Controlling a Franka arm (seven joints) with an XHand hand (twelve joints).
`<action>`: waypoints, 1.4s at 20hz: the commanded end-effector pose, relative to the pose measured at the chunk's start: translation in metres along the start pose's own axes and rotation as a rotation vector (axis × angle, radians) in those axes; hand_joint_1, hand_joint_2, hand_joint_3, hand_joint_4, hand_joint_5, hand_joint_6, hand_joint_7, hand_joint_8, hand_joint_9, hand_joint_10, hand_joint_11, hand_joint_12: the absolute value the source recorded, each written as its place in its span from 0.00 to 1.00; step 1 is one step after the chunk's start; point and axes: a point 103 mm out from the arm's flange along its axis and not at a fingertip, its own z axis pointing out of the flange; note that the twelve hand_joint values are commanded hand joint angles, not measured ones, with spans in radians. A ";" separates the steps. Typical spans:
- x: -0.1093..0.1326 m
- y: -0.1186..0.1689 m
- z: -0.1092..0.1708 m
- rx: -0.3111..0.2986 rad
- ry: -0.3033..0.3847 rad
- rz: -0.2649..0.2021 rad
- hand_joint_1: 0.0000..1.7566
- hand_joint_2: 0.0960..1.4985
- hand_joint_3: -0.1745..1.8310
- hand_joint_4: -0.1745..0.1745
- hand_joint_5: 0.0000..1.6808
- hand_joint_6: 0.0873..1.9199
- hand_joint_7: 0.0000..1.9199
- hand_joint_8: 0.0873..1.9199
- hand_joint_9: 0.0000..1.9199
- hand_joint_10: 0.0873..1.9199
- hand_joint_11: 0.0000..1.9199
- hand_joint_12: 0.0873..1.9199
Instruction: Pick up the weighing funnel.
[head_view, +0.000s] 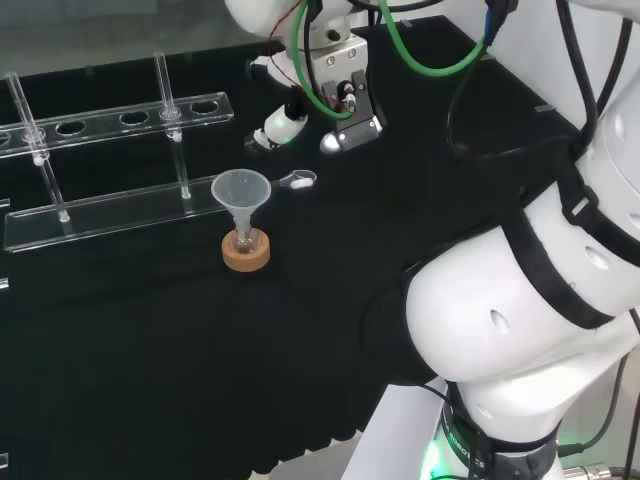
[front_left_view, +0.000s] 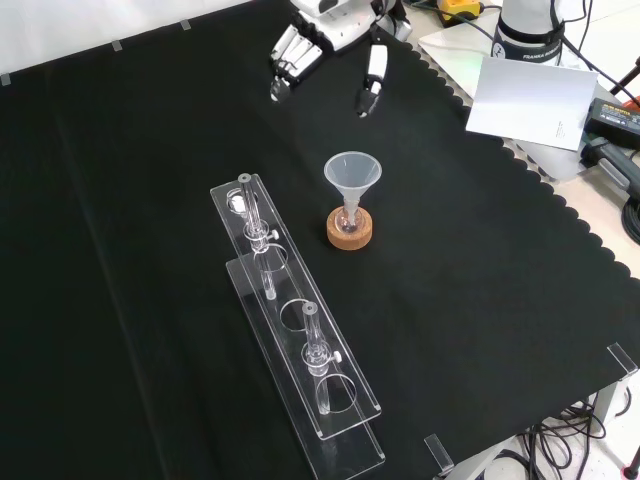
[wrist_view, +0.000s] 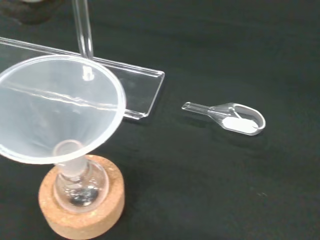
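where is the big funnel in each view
head view: funnel left of centre, just right of the clear rack.
front view: funnel near centre, right of the rack.
wrist view: funnel close and large, rack behind it.
shared landmark: the cork ring under it.

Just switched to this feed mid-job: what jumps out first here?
The big funnel stands mouth up in a small flask on a cork ring, in the middle of the black cloth. Just right of it in the head view, the small clear weighing funnel lies on the cloth, a white patch in its scoop. The hand hangs open beyond it, holding nothing.
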 end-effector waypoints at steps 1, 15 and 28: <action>-0.061 0.018 0.009 0.067 -0.021 0.071 0.40 0.43 0.24 0.33 0.23 0.00 0.16 0.33 0.29 0.29 0.24 0.68; -0.123 0.058 0.054 0.167 -0.050 0.154 0.44 0.41 0.27 0.35 0.29 0.00 0.22 0.33 0.34 0.27 0.26 0.67; -0.111 0.114 0.125 0.226 0.002 0.102 0.45 0.39 0.31 0.38 0.34 0.00 0.26 0.32 0.37 0.25 0.27 0.66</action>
